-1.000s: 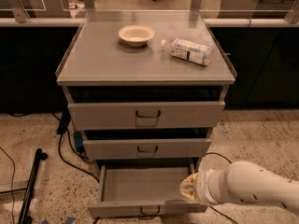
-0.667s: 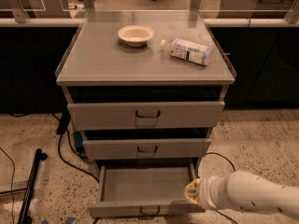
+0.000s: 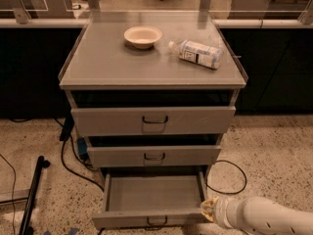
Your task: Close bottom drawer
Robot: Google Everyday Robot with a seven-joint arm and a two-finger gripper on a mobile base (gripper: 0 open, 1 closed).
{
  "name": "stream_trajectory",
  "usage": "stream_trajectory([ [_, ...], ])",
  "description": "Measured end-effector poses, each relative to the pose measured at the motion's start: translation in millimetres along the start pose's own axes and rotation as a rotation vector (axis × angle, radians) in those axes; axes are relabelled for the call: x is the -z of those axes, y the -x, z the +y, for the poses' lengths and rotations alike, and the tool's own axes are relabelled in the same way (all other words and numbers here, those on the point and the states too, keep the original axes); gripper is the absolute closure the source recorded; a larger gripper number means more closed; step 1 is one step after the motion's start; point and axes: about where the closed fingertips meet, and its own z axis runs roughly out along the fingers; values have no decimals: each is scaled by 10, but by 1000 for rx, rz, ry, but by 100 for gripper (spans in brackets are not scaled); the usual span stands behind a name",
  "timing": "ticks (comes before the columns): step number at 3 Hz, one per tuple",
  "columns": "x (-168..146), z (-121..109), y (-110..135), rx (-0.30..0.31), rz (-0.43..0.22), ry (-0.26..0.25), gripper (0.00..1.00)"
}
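Nearest the camera, the gripper (image 3: 209,210), a pale tan tip on a thick white arm (image 3: 264,217) reaching in from the lower right, sat at the right front corner of the grey metal bottom drawer (image 3: 122,218). It was touching or just beside that corner. The gripper was shut.

The drawer stood pulled well out of the cabinet, with nothing visible inside. Its narrow front panel ran left to right across the view, and the small dark wire handle (image 3: 156,222) at its centre lay to the left of the gripper. The way home for the drawer was straight back, away from the camera. So the push probably needed the gripper in front of the panel and nearer its middle; a push from the corner could skew the drawer on its runners.

Behind and above were the mid-sized grey drawer front (image 3: 154,156) and the taller grey drawer front (image 3: 154,120). On the grey worktop (image 3: 98,62) sat a cream bowl (image 3: 142,35) and, to its right, a clear plastic bottle (image 3: 195,54) lying on its side.
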Motion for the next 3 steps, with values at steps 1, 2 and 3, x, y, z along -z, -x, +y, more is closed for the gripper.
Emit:
stream_trajectory([
  [1, -389, 41, -339, -84, -61, 14, 100],
  [2, -439, 65, -332, -87, -60, 23, 100],
  [3, -628, 188, -336, -92, -51, 48, 100],
])
